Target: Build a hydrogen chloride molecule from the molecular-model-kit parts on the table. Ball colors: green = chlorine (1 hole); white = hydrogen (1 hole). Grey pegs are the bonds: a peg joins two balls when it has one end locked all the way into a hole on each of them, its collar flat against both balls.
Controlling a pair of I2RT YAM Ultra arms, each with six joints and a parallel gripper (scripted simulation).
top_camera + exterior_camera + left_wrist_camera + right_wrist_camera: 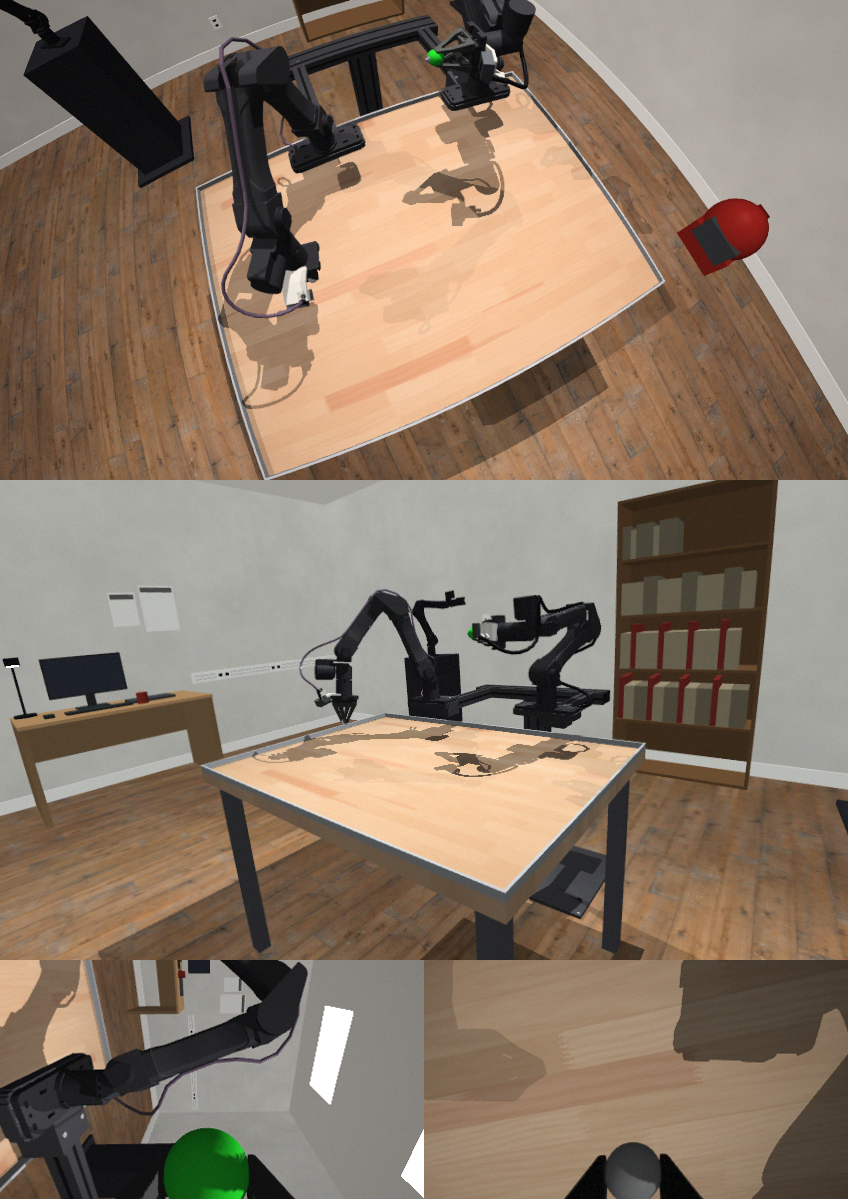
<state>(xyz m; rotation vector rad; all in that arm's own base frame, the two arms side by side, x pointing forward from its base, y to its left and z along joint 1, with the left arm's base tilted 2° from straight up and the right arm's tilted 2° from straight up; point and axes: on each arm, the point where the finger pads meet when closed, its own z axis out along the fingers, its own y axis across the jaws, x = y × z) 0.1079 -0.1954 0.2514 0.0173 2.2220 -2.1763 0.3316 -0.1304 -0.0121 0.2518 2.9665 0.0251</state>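
Note:
The green ball (436, 57) (470, 633) (206, 1169) is held high beside the frame behind the table's back edge, between the fingertips of my shut left gripper. A short grey tip, apparently a peg (426, 59), sticks out of its outer side. My right gripper (344, 720) (633, 1165) points down over the table at the side away from the left arm. It is shut on a round ball (633, 1164) that looks grey in shadow, apparently the white one. Any peg or hole on that ball is hidden. The two balls are far apart.
The tabletop (416, 333) (380, 813) has a raised grey rim and carries only arm shadows in view. The black mounting frame (363, 41) joins the arm bases at the back. A tall black pedestal (107, 101) stands beside the table.

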